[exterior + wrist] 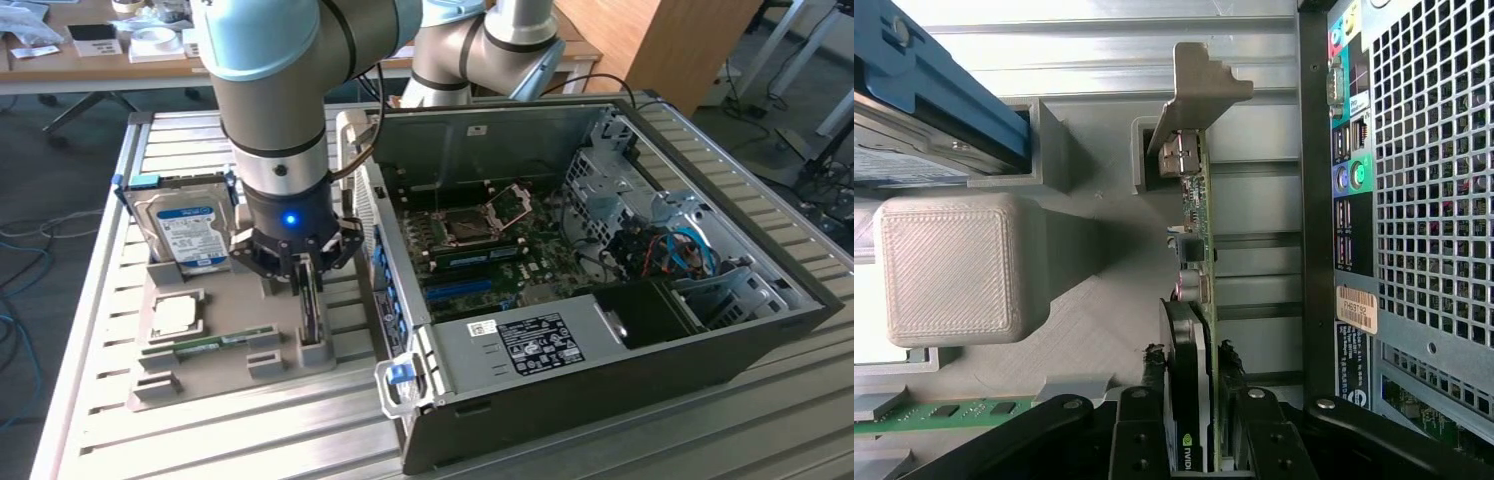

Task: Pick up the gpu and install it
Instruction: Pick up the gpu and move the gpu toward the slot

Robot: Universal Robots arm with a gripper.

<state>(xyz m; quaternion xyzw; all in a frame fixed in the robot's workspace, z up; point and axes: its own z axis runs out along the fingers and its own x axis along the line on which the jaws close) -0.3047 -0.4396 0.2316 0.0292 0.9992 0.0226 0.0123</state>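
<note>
A slatted metal table (200, 440) carries an open desktop computer case (641, 390), lying with its motherboard exposed. A silver and blue robot arm (274, 100) reaches straight down just beside the case, on the exterior view's left of it.

A grey parts holder (220, 300) lies flat on the table, with a gap of bare table between it and that same side of the case. In the part of the holder farthest from the case stands a hard drive with a blue label (187, 230).

The gpu (310, 310) stands on its long edge in a holder slot, near the case and parallel to its wall. In the wrist view the gpu (1194, 300) shows a black cooler face, a thin board edge and a metal bracket at its far end.

The gripper (304, 270) sits directly over the gpu. In the wrist view the gripper (1192, 360) is partly open and straddles the card. Its black fingers (1144, 400) press on each face and clamp the card.

Farther from the case than the gpu lie a square processor (174, 315) and a narrow green RAM stick (214, 343).
</note>
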